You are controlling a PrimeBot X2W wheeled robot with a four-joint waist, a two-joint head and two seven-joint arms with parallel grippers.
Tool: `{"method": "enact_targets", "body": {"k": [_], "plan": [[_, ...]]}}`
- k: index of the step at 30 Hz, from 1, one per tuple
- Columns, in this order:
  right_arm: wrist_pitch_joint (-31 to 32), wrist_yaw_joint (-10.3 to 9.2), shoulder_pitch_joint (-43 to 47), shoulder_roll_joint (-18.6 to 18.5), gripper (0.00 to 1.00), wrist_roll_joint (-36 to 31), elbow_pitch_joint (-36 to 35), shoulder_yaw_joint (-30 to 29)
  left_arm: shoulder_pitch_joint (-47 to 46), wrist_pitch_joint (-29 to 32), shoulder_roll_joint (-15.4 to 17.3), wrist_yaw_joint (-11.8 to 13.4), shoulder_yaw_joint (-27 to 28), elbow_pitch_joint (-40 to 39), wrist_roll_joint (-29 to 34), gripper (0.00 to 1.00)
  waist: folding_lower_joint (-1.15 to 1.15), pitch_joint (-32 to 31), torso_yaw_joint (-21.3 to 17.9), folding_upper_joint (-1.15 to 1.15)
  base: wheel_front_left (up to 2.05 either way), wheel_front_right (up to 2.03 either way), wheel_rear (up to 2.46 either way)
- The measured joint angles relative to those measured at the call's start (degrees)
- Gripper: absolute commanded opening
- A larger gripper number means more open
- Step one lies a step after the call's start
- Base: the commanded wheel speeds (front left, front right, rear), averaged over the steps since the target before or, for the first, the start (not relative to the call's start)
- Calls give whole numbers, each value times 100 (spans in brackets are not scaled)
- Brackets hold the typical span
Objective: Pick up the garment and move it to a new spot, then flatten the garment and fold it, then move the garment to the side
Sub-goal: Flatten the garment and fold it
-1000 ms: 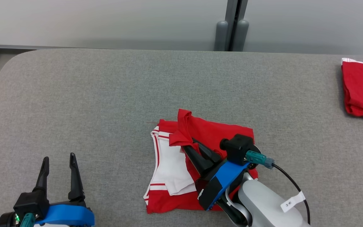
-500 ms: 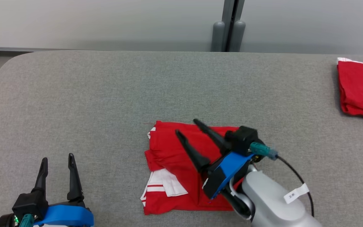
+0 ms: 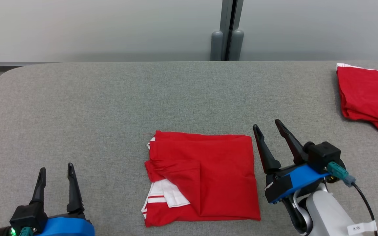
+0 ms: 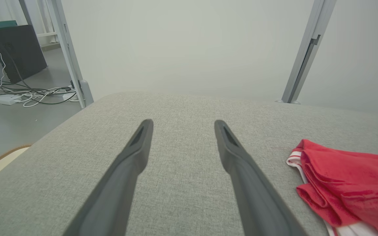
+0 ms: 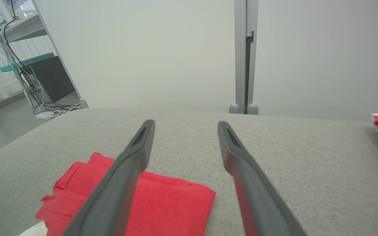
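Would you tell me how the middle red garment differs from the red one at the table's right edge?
The middle garment lies whole in view, folded roughly square; the right-edge garment is cut off by the frame. The middle garment shows a white striped patch; the right-edge garment only a thin white rim. Both are red.

We see a grey fabric-topped desk [image 3: 77,108] running back to a metal post [image 3: 225,19] against a pale wall [image 3: 94,29]. Two rounded grey feet [image 3: 217,46] sit at the post's base. Right of the post lies a crumpled red cloth [image 3: 369,95] with a white edge. Well left of the post, white cables [image 5: 54,109] tangle on the floor beside a dark cabinet [image 5: 52,78].
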Motion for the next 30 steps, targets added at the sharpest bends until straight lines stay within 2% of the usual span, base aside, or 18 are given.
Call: {"method": "enact_targets", "body": {"k": [3,7,8,9,18,23,30], "plan": [[0,0,265,-11,100,-123,-87,-249,25,0,0,0,1,-8,4,100,0,2,-4,0,0,0,0],[0,0,391,4,100,-237,-53,-242,51,0,0,0,3,-8,8,100,0,-2,5,0,0,0,0],[0,0,396,10,48,-236,8,-200,51,0,-1,0,-11,-7,9,100,0,-4,20,0,0,0,0],[0,0,397,19,0,-233,64,-140,51,0,-1,0,-13,1,10,100,0,-3,33,0,0,0,0],[-1,0,-46,115,0,-151,1044,783,-30,0,1,-52,-55,24,13,100,0,97,270,-1,0,0,0],[1,0,-267,125,0,-23,1624,1070,-57,0,0,-59,-79,46,5,100,0,152,370,-1,0,0,0],[0,0,-306,132,0,622,1715,1842,-122,0,0,-52,-115,51,-43,100,0,221,479,-1,0,0,0]]}}
